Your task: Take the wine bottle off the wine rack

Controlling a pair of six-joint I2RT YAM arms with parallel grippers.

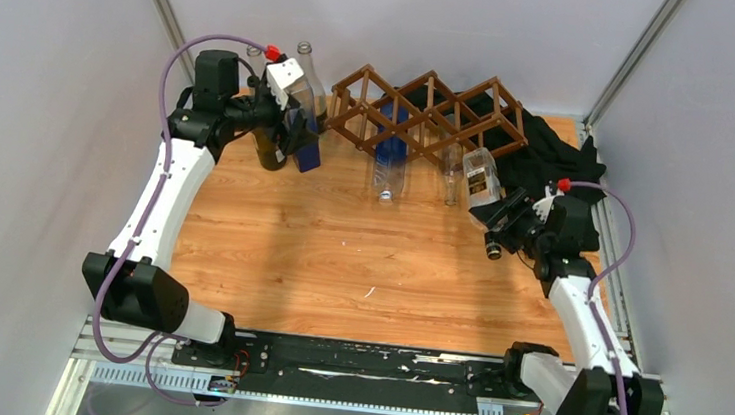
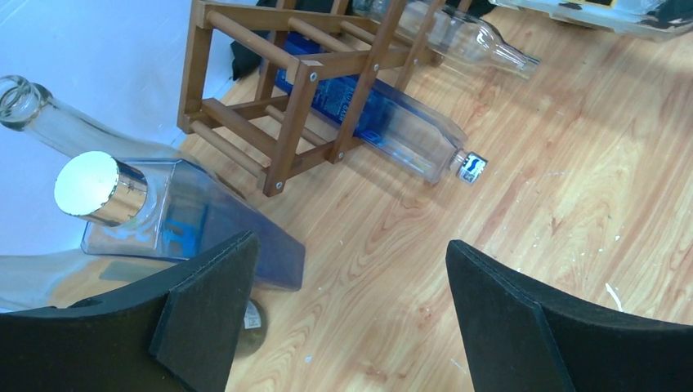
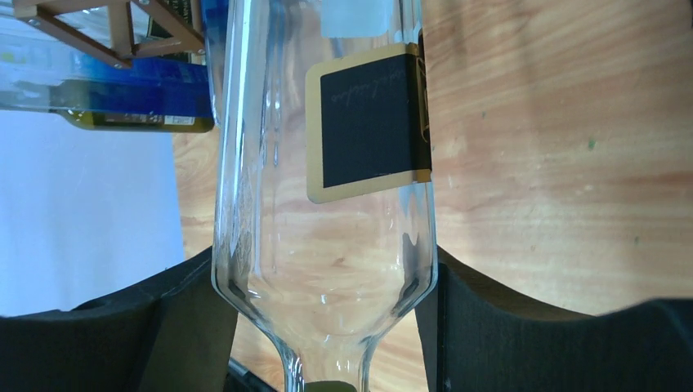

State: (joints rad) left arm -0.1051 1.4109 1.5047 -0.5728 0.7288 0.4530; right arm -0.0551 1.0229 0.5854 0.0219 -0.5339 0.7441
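Two robot arms reach across a wooden surface (image 1: 319, 254) toward a dark brown lattice wine rack (image 2: 296, 126) at the far side. The right fingers (image 3: 470, 327) are clamped on a clear wine bottle (image 3: 327, 245) with a black label, pinching it at the shoulder where the glass narrows to the neck. This bottle lies tilted in front of the rack's right end, neck toward the arm. Whether its base has cleared the slats I cannot tell. The left fingers (image 2: 204, 310) are spread wide and hold nothing. They hover far left beside a group of standing bottles, among them a square bottle (image 2: 188, 220) with a silver cap. A blue bottle (image 2: 384, 122) lies in a lower cell of the rack, and a black cloth (image 1: 549, 148) is bunched behind the rack on the right.

The likely trouble is slipping. Smooth glass held on a taper, with the heavy body hanging beyond the grip, could slide or swing down. A base catching a slat could also drag the light rack and disturb the blue bottle.
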